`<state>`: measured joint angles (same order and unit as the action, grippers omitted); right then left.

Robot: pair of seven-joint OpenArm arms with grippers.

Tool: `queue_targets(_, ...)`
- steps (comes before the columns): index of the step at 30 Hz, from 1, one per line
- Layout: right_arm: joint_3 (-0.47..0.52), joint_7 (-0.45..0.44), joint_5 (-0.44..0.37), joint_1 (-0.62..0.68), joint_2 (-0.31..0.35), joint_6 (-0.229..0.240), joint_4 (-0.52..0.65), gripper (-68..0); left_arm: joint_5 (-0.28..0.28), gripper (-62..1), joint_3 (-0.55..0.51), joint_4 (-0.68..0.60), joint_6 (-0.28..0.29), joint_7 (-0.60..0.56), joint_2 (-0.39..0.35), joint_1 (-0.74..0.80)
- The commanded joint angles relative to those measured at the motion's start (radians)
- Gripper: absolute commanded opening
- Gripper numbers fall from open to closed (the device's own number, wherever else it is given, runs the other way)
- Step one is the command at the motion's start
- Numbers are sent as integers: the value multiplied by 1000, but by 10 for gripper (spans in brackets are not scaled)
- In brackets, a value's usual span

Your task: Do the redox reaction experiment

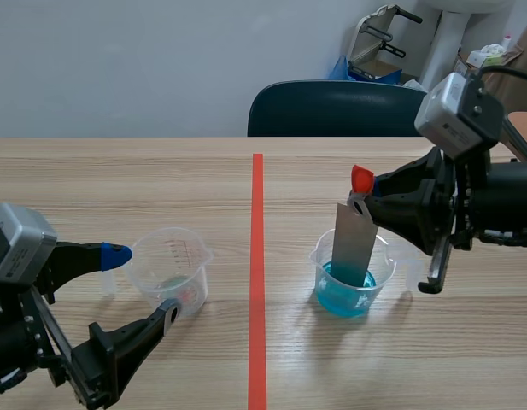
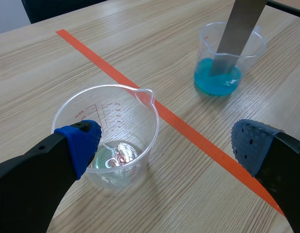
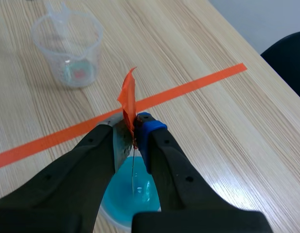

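Observation:
A grey metal strip [image 1: 353,243] with an orange tag [image 1: 361,178] at its top stands tilted in a clear beaker [image 1: 351,275] holding blue liquid [image 2: 218,82]. My right gripper [image 1: 365,198] is shut on the strip's top end; in the right wrist view the fingers [image 3: 150,133] pinch the tag [image 3: 128,99] above the blue liquid [image 3: 128,194]. A second clear beaker [image 1: 171,269], nearly empty with a little residue at the bottom [image 2: 115,155], sits left of the tape line. My left gripper [image 2: 164,145] is open, one finger [image 2: 81,141] against that beaker's [image 2: 108,131] wall.
An orange-red tape line [image 1: 257,273] runs down the middle of the wooden table [image 1: 118,188]. A dark chair back [image 1: 336,108] stands behind the far edge. Clutter sits in the background at the far right.

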<state>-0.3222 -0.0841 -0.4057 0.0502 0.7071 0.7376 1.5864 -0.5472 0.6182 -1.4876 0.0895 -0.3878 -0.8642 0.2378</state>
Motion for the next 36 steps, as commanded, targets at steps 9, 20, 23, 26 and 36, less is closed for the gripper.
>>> queue_targets(9, 0, -55, 92, -12, -21, 8, -39, -669, -3, -34, -5, -13, 2, -17, 5, -6)
queue_targets(20, 0, -53, 108, -12, -21, 8, -39, -669, -3, -35, -5, -13, 2, -16, 5, -6)
queue_targets(23, 0, -53, 108, -12, -21, 8, -39, -669, -3, -35, -5, -13, 2, -16, 5, -6)
queue_targets(26, 0, -53, 108, -12, -21, 8, -39, -669, -3, -35, -5, -13, 2, -16, 5, -6)
queue_targets(36, 0, -53, 108, -12, -20, 8, -39, -669, -3, -35, -5, -13, 2, -16, 5, -6)
